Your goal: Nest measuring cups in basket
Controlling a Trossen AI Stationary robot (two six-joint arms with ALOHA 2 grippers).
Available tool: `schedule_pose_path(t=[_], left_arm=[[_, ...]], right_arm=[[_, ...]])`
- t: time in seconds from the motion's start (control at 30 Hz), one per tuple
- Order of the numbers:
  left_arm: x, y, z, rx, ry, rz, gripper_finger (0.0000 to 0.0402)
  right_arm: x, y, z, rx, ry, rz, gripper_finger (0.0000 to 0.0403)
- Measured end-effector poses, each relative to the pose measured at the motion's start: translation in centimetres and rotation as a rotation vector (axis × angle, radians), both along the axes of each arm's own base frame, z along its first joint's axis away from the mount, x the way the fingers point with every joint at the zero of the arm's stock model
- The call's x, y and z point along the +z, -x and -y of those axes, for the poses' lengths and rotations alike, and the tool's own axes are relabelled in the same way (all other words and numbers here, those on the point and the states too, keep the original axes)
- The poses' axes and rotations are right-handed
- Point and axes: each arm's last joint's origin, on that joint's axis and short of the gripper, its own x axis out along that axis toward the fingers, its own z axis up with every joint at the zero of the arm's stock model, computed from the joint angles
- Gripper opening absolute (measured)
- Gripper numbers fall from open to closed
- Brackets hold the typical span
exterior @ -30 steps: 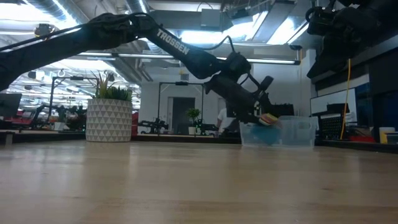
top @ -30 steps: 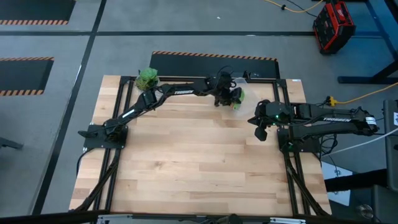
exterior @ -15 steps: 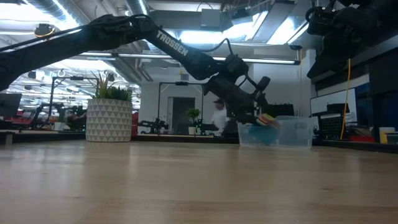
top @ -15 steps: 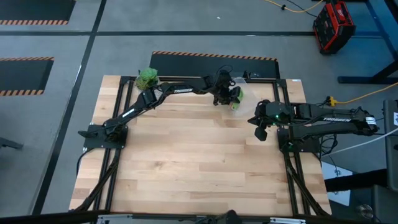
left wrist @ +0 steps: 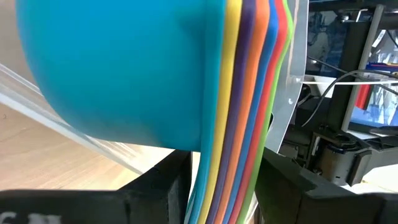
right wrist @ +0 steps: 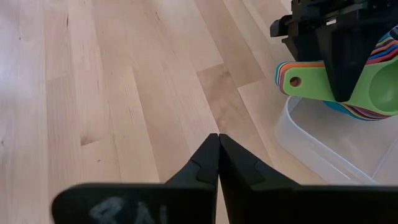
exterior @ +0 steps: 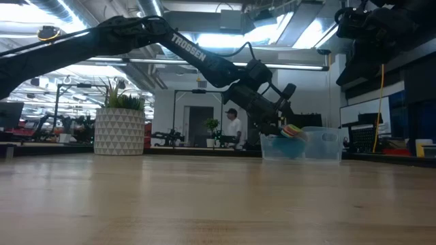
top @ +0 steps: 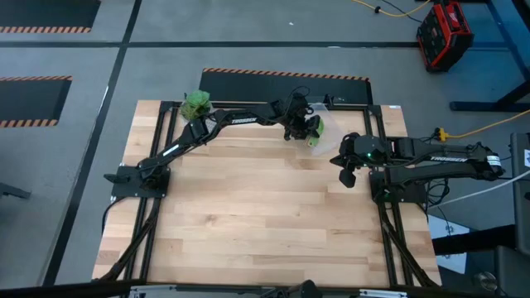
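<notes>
Your left hand (top: 300,129) is at the far side of the worktop (top: 248,215), and it is clamped on the measuring cups (right wrist: 348,84); they sit one inside the other in a stack, and the hand pinches the flat handles together, as the left wrist view shows with both dark fingers (left wrist: 168,186) pressed on the coloured edges; the green cup is the top one you see, with red, orange, yellow and blue ones under it. The stack hangs right at the rim of the basket (exterior: 320,144), partly over the clear tub; I cannot tell if the bottom blue cup touches the wall yet.

Your right hand (right wrist: 217,152) waits near the right edge of the worktop, close to the basket, and it is pinched closed with nothing in it.

I think the cups are light and made of stiff, smooth plastic; they can slip past each other, so the stack may fan out or tip if you squeeze only a corner; keep your hold on the handles, near where they meet the bowls. The basket looks thin and light too, so it may slide if the cups bump its wall; lower them slowly into the middle.

A plant (exterior: 119,122) in a white pot stands well apart on the far left.
</notes>
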Motion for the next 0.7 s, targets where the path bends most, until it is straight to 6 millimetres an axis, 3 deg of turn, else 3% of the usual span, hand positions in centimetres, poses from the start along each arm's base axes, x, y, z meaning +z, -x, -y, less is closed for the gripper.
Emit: schedule_pose_path(t=[0.13, 0.37, 0.7], left_arm=[[0.0, -0.01, 0.04, -0.002, 0.0, 0.0, 0.0139], [0.09, -0.09, 0.09, -0.008, -0.006, 0.011, 0.0081], [0.83, -0.53, 0.16, -0.072, 0.008, 0.115, 0.0081]], right_arm=[[0.0, 0.0, 0.0, 0.0, 0.0, 0.0, 0.0012], [0.0, 0.0, 0.0, 0.0, 0.0, 0.0, 0.0012], [0.0, 0.0, 0.0, 0.0, 0.0, 0.0, 0.0012]])
